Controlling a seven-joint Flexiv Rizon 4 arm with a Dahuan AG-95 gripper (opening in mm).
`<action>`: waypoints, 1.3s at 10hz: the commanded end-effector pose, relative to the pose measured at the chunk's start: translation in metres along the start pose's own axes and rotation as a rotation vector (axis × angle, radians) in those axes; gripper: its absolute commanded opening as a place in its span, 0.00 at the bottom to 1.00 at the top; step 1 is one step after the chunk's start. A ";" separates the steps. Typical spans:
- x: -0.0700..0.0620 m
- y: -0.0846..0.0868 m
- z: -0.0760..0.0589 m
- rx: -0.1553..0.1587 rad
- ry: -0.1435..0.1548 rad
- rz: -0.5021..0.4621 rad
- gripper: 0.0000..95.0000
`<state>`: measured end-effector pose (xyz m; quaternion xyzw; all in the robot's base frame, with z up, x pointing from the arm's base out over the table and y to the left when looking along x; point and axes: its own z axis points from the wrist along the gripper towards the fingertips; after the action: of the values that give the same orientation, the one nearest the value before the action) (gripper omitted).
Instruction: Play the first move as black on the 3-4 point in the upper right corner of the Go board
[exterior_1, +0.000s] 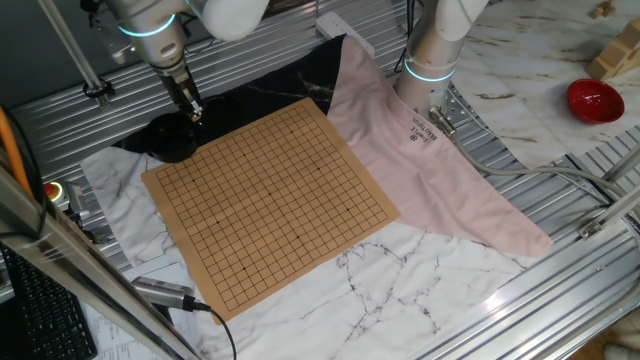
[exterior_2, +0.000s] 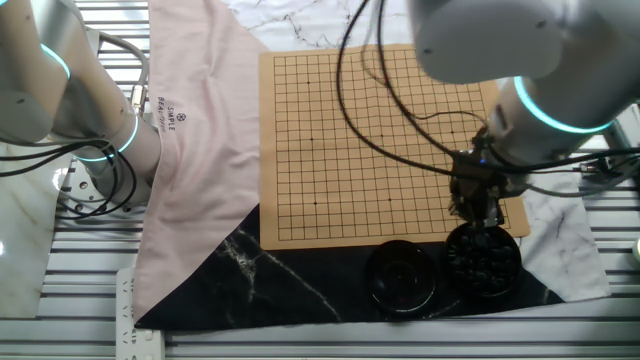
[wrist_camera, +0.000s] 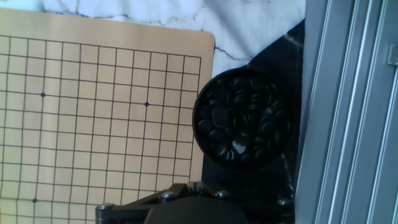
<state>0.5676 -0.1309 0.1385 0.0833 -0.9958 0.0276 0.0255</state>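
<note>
A: Where is the end effector (exterior_2: 478, 212)?

B: It hangs above a round black bowl (wrist_camera: 244, 117) full of glossy black stones (wrist_camera: 222, 116), just off the Go board's (exterior_1: 270, 200) edge. Its fingers are together.

A: And the board?

B: It is bare of stones and lies on the desk (exterior_1: 420, 280), beside a pink cloth (exterior_2: 190, 160). A second dark bowl (exterior_2: 401, 276) sits next to the first.

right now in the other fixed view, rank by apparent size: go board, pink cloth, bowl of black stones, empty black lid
1. Pink cloth and Go board: look similar, unsure which is larger.
2. Bowl of black stones and empty black lid: look alike, and the tool partly covers the bowl.
</note>
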 end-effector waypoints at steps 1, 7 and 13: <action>-0.003 -0.001 0.001 0.023 0.043 0.134 0.00; -0.002 -0.004 0.000 -0.015 0.034 0.178 0.00; -0.021 -0.040 0.003 -0.095 -0.044 0.139 0.00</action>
<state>0.5870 -0.1635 0.1378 0.0086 -0.9999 -0.0116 0.0041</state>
